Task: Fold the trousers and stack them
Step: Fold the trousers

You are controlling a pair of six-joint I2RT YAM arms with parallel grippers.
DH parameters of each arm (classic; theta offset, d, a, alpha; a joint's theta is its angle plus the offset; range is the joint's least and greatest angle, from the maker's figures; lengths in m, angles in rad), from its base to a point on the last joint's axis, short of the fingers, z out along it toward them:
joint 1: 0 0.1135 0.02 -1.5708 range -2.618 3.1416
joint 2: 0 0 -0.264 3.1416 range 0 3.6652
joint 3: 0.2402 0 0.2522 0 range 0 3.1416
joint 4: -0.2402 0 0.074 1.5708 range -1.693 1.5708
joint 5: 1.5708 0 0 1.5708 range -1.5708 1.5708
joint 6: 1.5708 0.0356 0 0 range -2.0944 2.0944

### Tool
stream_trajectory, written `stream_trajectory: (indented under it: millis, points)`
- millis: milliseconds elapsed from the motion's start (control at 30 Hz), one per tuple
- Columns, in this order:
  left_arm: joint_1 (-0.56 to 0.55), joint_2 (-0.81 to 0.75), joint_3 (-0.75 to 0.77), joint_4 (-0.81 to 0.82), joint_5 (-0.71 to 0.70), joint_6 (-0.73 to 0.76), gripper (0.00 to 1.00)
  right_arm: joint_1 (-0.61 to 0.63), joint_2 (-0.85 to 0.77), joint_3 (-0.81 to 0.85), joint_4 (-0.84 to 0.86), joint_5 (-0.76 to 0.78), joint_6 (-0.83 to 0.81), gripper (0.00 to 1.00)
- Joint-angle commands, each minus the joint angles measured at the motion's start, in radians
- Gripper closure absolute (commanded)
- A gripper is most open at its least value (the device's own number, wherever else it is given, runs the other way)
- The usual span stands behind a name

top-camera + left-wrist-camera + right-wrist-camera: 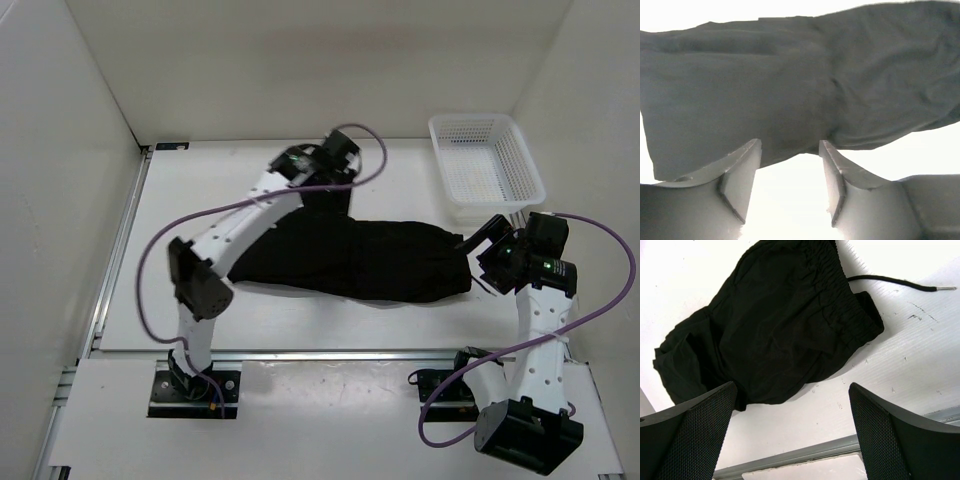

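Observation:
The black trousers (360, 258) lie folded lengthwise across the middle of the table, with the elastic waistband (840, 305) and a loose drawstring (900, 282) at the right end. My left gripper (322, 195) hangs over their far edge. In the left wrist view the left gripper (790, 145) is open, with nothing between its fingers and the fabric (790, 85) just beyond the tips. My right gripper (478, 255) sits by the waistband end. In its own view the right gripper (792, 390) stands wide open over bare table, short of the cloth (770, 330).
A white mesh basket (487, 165) stands at the back right, close behind the right gripper. White walls enclose the table on the left, back and right. A metal rail (805, 455) runs along the table's near edge.

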Motion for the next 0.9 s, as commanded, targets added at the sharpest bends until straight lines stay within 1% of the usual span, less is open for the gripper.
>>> stream_trajectory:
  millis: [0, 67, 100, 133, 200, 233, 267, 333, 400, 467, 500, 533, 600, 633, 867]
  points:
    - [0.163, -0.191, -0.071, -0.054, -0.048, 0.020, 0.42, 0.004, -0.014, 0.018, 0.001, 0.004, -0.026, 0.03]
    - [0.247, -0.256, -0.193, 0.031, -0.023, 0.049, 0.42, 0.004, -0.014, 0.018, 0.001, 0.004, -0.026, 0.03]
    - [0.351, -0.275, -0.265, 0.068, 0.044, 0.062, 0.40, 0.004, -0.023, 0.018, 0.001, 0.004, -0.026, 0.03]
    - [0.401, -0.304, -0.381, 0.129, 0.084, 0.075, 0.33, 0.004, -0.023, 0.018, 0.001, 0.004, -0.035, 0.03]
    - [0.485, -0.332, -0.497, 0.205, 0.173, 0.086, 0.23, 0.004, -0.023, 0.018, 0.001, 0.004, -0.036, 0.03]
    - [0.554, -0.332, -0.584, 0.234, 0.194, 0.097, 0.17, 0.004, -0.023, 0.018, 0.001, 0.004, -0.036, 0.03]
    - [0.582, -0.332, -0.611, 0.246, 0.207, 0.106, 0.07, 0.004, -0.023, 0.018, 0.001, 0.004, -0.036, 0.03]
    - [0.623, -0.309, -0.669, 0.291, 0.221, 0.129, 0.01, 0.013, -0.023, 0.018, 0.001, 0.004, -0.036, 0.03]
    - [0.633, -0.257, -0.687, 0.311, 0.231, 0.155, 0.01, 0.013, -0.023, 0.018, 0.001, 0.004, -0.036, 0.03]
    - [0.666, -0.214, -0.698, 0.348, 0.245, 0.166, 0.01, 0.013, -0.023, 0.018, 0.001, 0.004, -0.036, 0.03]
    - [0.667, -0.170, -0.698, 0.357, 0.254, 0.175, 0.02, 0.013, -0.023, 0.018, 0.001, 0.004, -0.036, 0.03]
    - [0.679, -0.150, -0.698, 0.357, 0.255, 0.175, 0.06, 0.013, -0.023, 0.027, 0.001, 0.004, -0.036, 0.03]
    - [0.690, -0.120, -0.698, 0.380, 0.306, 0.189, 0.10, 0.013, -0.023, 0.027, 0.001, 0.004, -0.036, 0.03]
    - [0.690, -0.120, -0.712, 0.394, 0.340, 0.189, 0.10, 0.013, -0.023, 0.027, 0.001, 0.004, -0.036, 0.03]
    - [0.700, -0.159, -0.778, 0.412, 0.350, 0.200, 0.11, 0.013, -0.005, 0.027, 0.001, 0.004, -0.036, 0.03]
